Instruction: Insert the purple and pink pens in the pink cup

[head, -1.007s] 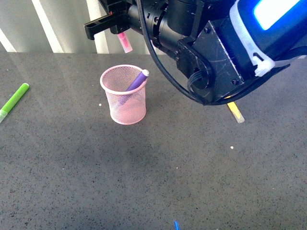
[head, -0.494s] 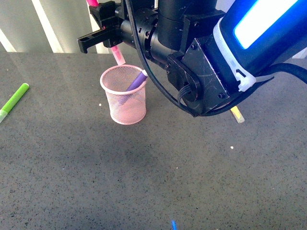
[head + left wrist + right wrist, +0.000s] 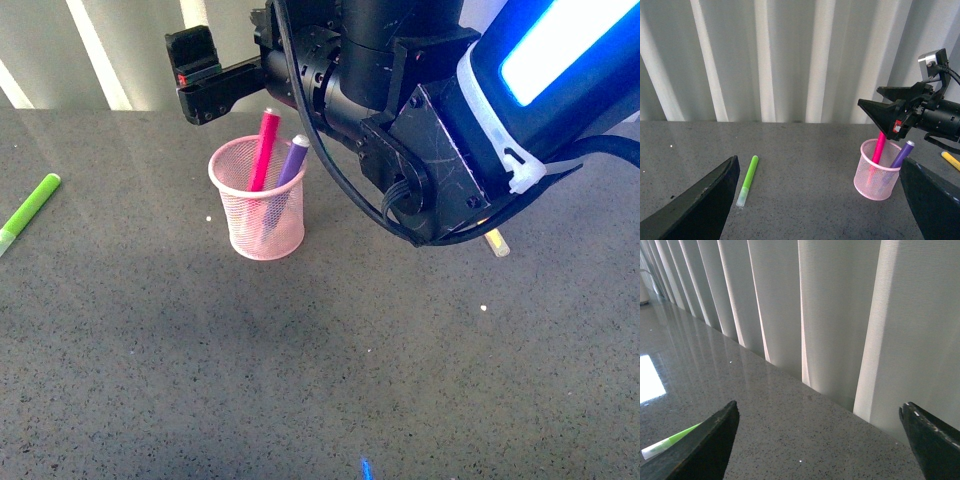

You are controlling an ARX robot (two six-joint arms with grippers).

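Observation:
The pink cup (image 3: 262,212) stands on the dark table, and the left wrist view shows the same cup (image 3: 877,172). Inside it the pink pen (image 3: 265,148) stands nearly upright, and the purple pen (image 3: 291,162) leans against the rim beside it. Both also show in the left wrist view, the pink pen (image 3: 878,148) and the purple pen (image 3: 903,154). My right gripper (image 3: 193,84) hangs open just above and behind the cup, empty. My left gripper (image 3: 820,210) is open over bare table, well short of the cup.
A green pen (image 3: 30,208) lies at the far left of the table. A yellow pen (image 3: 493,240) pokes out from under my right arm (image 3: 420,110). A pleated white curtain (image 3: 790,60) closes the far edge.
The pink pen, held above the cup by my right gripper before, now stands inside the cup. The right gripper has opened and lowered slightly.

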